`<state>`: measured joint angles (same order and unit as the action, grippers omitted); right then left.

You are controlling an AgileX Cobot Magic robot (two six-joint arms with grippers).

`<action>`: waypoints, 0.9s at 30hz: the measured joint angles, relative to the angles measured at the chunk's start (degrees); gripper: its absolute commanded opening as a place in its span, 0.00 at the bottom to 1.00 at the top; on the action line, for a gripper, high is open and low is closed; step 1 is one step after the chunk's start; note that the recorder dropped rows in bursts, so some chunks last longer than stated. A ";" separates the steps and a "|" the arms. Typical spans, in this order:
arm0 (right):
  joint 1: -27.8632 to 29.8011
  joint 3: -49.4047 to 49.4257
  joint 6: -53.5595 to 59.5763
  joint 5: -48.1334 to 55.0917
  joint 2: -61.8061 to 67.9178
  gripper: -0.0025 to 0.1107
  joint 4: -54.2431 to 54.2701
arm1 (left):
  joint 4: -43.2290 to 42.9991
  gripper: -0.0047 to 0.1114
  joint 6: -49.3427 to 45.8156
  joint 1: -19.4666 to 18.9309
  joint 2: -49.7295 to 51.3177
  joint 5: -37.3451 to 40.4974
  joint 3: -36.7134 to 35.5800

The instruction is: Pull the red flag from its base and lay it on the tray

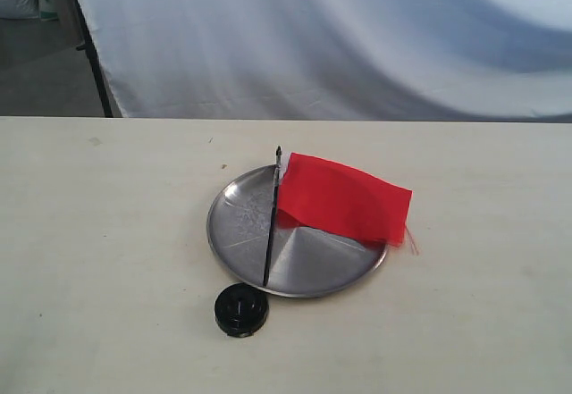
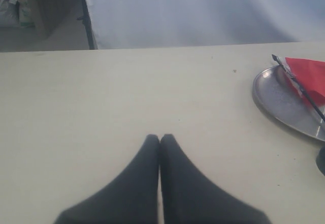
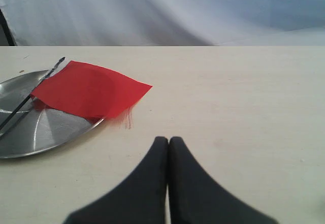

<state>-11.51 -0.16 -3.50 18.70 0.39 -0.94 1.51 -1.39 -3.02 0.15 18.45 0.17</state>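
The flag (image 1: 344, 199) lies on the tray (image 1: 234, 224), its cloth overhanging the right rim. The base (image 1: 241, 309) sits empty just near of the tray. The task looks done; no further grasp seems needed. Only the wrist views show the left gripper (image 2: 160, 138) and right gripper (image 3: 168, 140), both closed on nothing. Only the exterior view shows the base whole.

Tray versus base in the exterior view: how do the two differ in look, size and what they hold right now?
The tray is shiny silver; the base is black. The tray is far wider than the base. The tray carries the red flag, which lies across it with its cloth overhanging the rim; the base holds nothing. Both are round and rest on the table.
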 measured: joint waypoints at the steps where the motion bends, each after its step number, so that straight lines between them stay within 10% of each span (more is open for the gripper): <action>1: -0.11 0.00 0.00 0.00 0.00 0.02 0.00 | 0.00 0.04 0.00 0.00 0.00 0.00 0.00; 27: -0.11 0.00 -0.72 0.00 0.00 0.02 0.00 | 0.00 0.04 0.00 0.00 0.00 0.00 0.00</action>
<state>-11.62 -0.16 -4.22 18.70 0.39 -0.94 1.51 -1.39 -3.02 0.15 18.45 0.17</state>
